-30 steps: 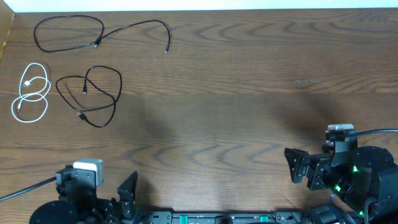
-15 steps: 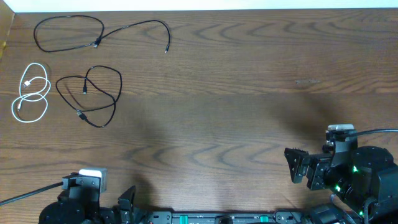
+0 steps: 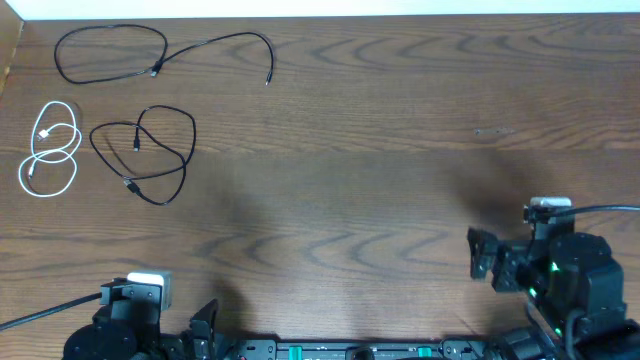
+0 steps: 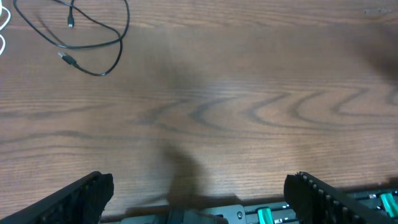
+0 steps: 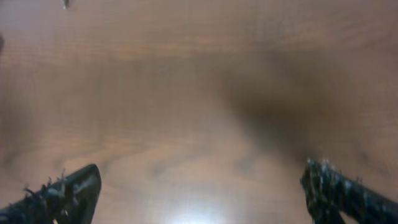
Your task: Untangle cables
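The brown wooden counter (image 3: 380, 150) fills every view. At its near edge the right pincer (image 3: 482, 258) sits at about 4 o'clock and the left pincer (image 4: 199, 190) at about 7 o'clock. Both have their jaws spread wide and grip nothing. The three cables lie well apart from both, up at 10 to 11 o'clock, each one separate. The long black cable (image 3: 155, 70) is farthest back. The second black cable (image 3: 128, 183) loops nearer, and the short white cable (image 3: 44, 133) is coiled just beside it toward 9 o'clock. Only the overhead view shows all three. The left wrist view catches just the second black cable's near loops and a bit of the white cable at its 10 o'clock corner. The right wrist view is blurred and shows mostly bare wood between its fingers (image 5: 62, 193).
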